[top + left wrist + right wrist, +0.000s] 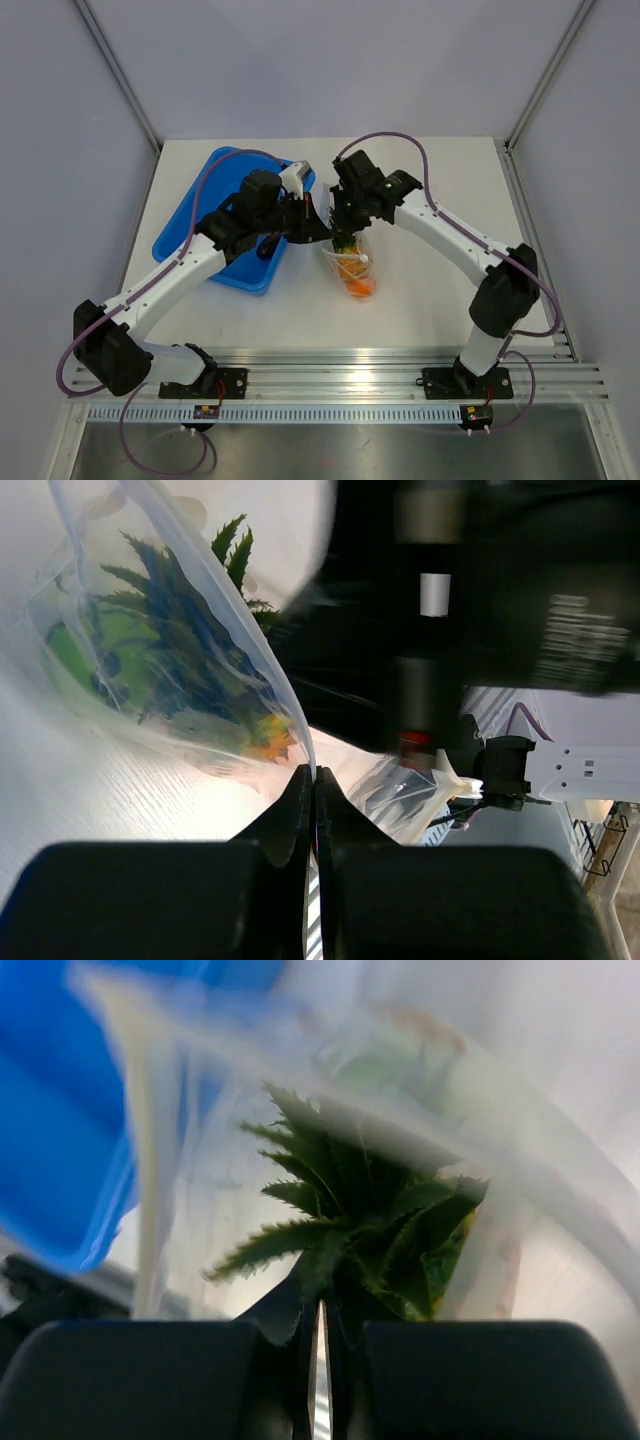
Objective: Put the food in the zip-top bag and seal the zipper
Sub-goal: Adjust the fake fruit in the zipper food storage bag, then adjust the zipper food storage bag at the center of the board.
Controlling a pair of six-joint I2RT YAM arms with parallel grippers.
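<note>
The clear zip-top bag point(352, 262) lies on the table right of centre, its mouth towards the far side. An orange ball point(360, 287) and the pineapple point(345, 243) are inside it. My left gripper point(318, 228) is shut on the bag's mouth edge point(285, 705); in the left wrist view point(314, 775) the film runs straight into the closed jaws. That view shows a green ball point(70, 650) inside. My right gripper point(343, 222) reaches into the mouth and is shut on the pineapple's green leaves point(370, 1210). The zipper strip point(140, 1160) arches blurred around it. The eggplant is in the blue tray.
The blue tray point(215, 200) sits left of the bag, under my left arm, and shows in the right wrist view point(50, 1110). Grey walls enclose the table on the far, left and right sides. A metal rail runs along the near edge point(340, 360).
</note>
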